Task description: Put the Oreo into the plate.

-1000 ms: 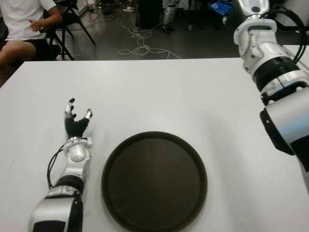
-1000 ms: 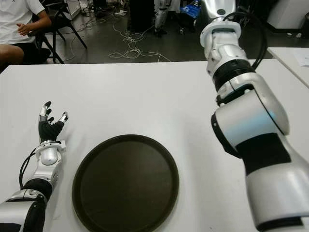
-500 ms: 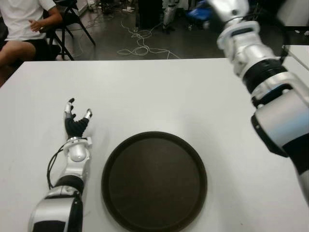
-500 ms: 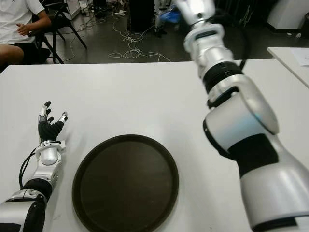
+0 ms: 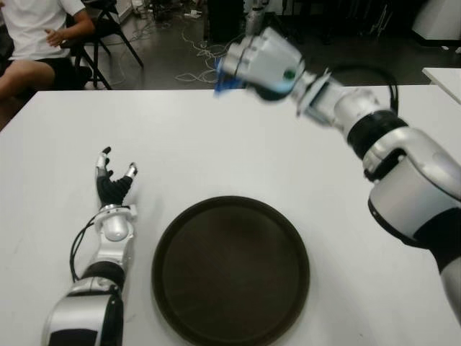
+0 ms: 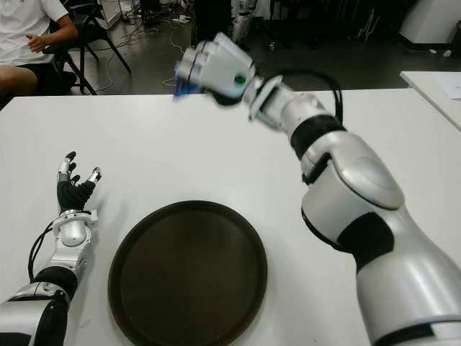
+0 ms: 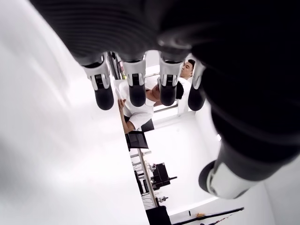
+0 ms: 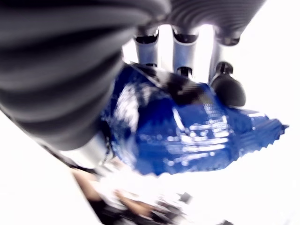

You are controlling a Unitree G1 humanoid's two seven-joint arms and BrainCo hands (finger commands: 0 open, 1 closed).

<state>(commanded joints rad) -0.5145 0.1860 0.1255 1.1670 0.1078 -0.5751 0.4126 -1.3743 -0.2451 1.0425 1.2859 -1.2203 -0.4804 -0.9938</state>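
My right hand [image 5: 252,61] is raised above the far middle of the white table [image 5: 216,137], fingers curled around a blue Oreo packet [image 8: 187,126]. A blue corner of the packet [image 5: 225,81] sticks out under the hand in the eye views. The dark round plate [image 5: 230,268] lies near the table's front edge, well below and nearer than that hand, with nothing in it. My left hand [image 5: 113,180] shows to the left of the plate, fingers spread and holding nothing.
A seated person [image 5: 36,36] in a white shirt is off the table's far left corner. Chairs and cables [image 5: 209,68] cover the floor beyond the far edge. Another white table's corner [image 5: 443,76] shows at the right.
My right arm has swung leftward and down from the upper right; the hand with the blue packet has come into view above the far middle of the table. The left hand has not moved.
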